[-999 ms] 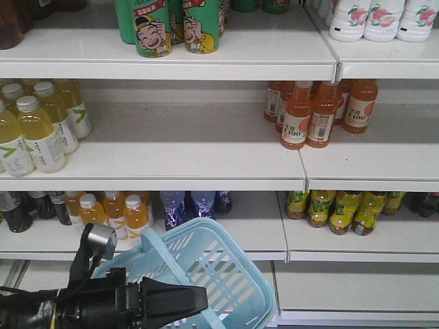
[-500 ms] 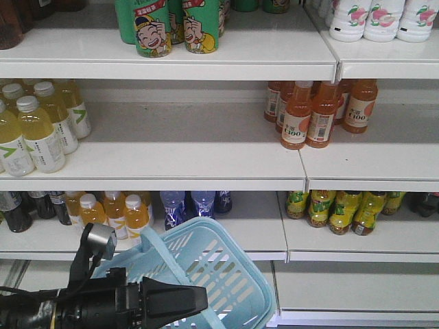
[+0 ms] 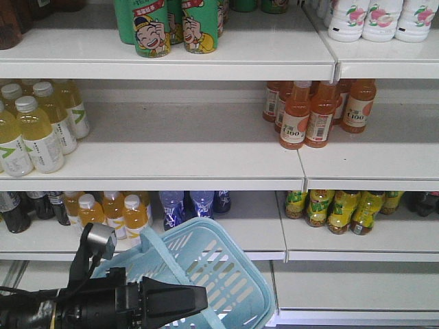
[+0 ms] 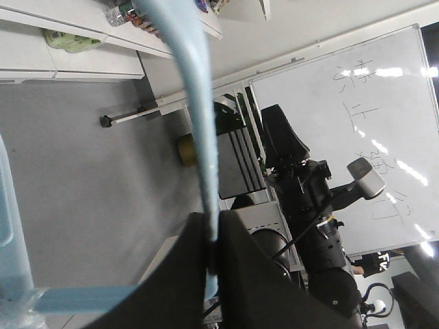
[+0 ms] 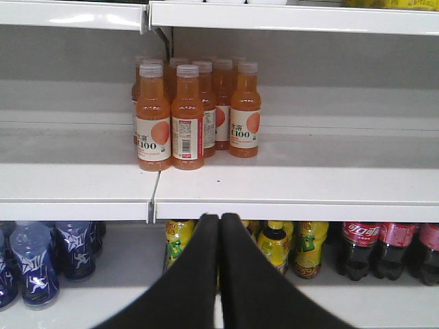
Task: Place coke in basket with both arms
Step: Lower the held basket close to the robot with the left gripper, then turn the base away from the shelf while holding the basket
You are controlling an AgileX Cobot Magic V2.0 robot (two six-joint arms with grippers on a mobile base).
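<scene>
While clamped by the left hand (image 4: 211,236), one basket (image 3: 233,269); right hand (image 5: 219,226) closed.

A: Where is there room to reach in?
B: On the middle shelf (image 3: 171,140), between the yellow bottles (image 3: 38,130) and the orange bottles (image 3: 315,113).
A: What blocks the way?
B: The basket (image 3: 233,274), low down in front of the blue bottles (image 3: 173,205).

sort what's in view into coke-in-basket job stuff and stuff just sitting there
Job: light blue slotted plastic basket; left gripper shut on its hoop handle; right gripper, shut, empty. No red coke can visible.
Just there: orange juice bottles; pale yellow drink bottles; dark cola bottles with red labels; green cartoon cans.
</scene>
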